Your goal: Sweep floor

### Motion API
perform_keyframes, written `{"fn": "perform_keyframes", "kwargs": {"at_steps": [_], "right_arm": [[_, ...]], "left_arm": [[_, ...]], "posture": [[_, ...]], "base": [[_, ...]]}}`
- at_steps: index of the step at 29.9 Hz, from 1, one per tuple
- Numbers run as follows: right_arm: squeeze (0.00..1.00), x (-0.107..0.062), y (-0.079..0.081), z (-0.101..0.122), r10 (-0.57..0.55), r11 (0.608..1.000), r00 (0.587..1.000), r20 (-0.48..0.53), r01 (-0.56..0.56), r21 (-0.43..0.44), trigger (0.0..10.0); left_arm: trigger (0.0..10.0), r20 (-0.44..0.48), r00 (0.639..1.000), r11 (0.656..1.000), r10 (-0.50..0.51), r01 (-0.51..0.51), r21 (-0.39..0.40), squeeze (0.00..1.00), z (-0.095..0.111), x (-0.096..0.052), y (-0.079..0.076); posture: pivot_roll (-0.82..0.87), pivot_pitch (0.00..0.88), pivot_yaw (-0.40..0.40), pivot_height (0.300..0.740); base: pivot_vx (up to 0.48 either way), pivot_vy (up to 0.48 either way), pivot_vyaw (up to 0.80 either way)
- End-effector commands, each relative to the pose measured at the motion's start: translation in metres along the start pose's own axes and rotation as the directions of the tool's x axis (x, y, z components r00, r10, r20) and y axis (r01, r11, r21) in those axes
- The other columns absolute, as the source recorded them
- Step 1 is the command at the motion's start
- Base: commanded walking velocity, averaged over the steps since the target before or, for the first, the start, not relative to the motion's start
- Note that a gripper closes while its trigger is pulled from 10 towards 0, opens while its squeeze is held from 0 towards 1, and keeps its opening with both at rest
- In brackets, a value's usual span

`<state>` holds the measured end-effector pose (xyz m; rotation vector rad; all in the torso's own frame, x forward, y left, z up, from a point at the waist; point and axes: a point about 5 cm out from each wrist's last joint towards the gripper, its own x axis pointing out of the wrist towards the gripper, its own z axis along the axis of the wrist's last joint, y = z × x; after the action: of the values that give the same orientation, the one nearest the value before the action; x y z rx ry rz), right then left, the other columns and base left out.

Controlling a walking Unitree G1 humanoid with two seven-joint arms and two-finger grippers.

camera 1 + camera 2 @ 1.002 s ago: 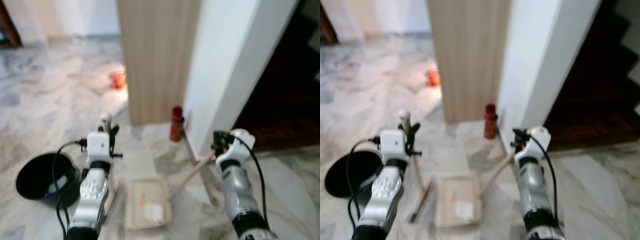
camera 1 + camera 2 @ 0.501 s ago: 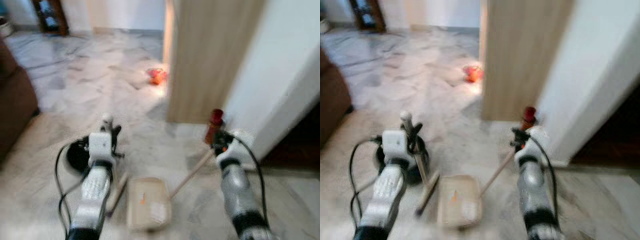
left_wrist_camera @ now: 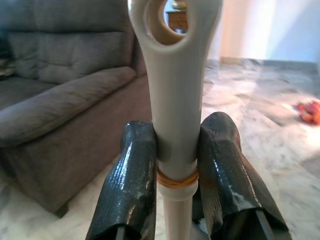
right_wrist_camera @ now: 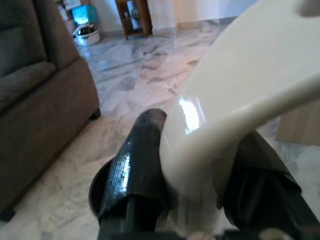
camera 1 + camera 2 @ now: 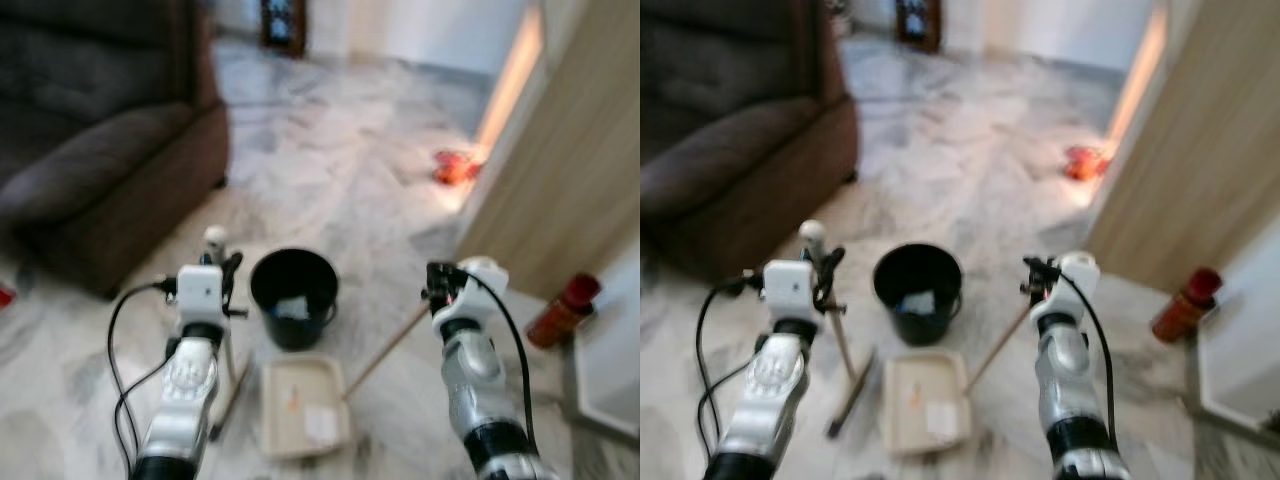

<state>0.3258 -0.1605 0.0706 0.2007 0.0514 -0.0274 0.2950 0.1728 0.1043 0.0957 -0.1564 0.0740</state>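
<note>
The cream dustpan [image 5: 303, 406] lies flat on the marble floor [image 5: 330, 190] between the two arms, with a small orange scrap and a pale piece of paper in its tray. Its long pale handle [image 5: 385, 348] slants up toward the robot's right, where the right gripper [image 4: 192, 165] has its black fingers [image 4: 137, 165] clamped on the curved cream top of that handle. On the robot's left, the broom [image 5: 845, 365] stands nearly upright just beside the dustpan, its dark head down on the floor. The left gripper [image 3: 175, 165] is closed on the broom's cream grip [image 3: 175, 90], one black finger pressing each side just under the hanging loop, above an orange band.

Just beyond the dustpan stands a black bucket [image 5: 293, 298], upright, with something pale inside. Farther back on the robot's left is a dark brown sofa [image 5: 90, 150]. A wooden panel [image 5: 570, 180] rises on the robot's right, with a red bottle [image 5: 562, 308] standing on the floor near its base. A blurred orange object [image 5: 455, 166] lies on the floor well beyond the bucket, by the lit edge of the panel
</note>
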Motion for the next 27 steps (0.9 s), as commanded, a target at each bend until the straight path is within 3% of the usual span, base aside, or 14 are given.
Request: {"fn": "perform_keyframes", "kwargs": {"at_steps": [1, 11, 18, 27], "right_arm": [[0.0, 0.001, -0.005, 0.007, -0.022, 0.999, 0.999, 0.034, 0.021, 0.037, 10.0], [0.0, 0.001, -0.005, 0.007, -0.025, 0.999, 0.999, 0.034, 0.024, 0.045, 10.0], [0.0, 0.003, -0.006, 0.018, -0.034, 0.999, 0.995, 0.094, 0.031, 0.037, 10.0], [0.0, 0.001, -0.012, 0.032, 0.043, 0.999, 0.991, 0.125, -0.038, -0.039, 10.0]], "left_arm": [[10.0, 0.052, 0.998, 0.999, -0.034, 0.035, -0.011, 0.0, 0.012, 0.004, -0.011], [10.0, 0.054, 0.998, 0.999, -0.037, 0.037, -0.007, 0.0, 0.012, 0.004, -0.012], [10.0, 0.056, 0.998, 0.999, -0.037, 0.037, -0.003, 0.0, 0.013, 0.005, -0.012], [10.0, 0.06, 0.998, 0.999, -0.034, 0.033, 0.003, 0.0, 0.013, 0.005, -0.01]], "posture": [[0.05, 0.0, -0.04, 0.74], [0.05, 0.0, -0.04, 0.74], [0.05, 0.0, -0.039, 0.74], [0.05, 0.0, -0.039, 0.74]], "base": [[0.0, 0.0, 0.0], [0.0, 0.0, 0.0], [0.0, 0.0, 0.0], [0.0, 0.0, 0.0]]}}
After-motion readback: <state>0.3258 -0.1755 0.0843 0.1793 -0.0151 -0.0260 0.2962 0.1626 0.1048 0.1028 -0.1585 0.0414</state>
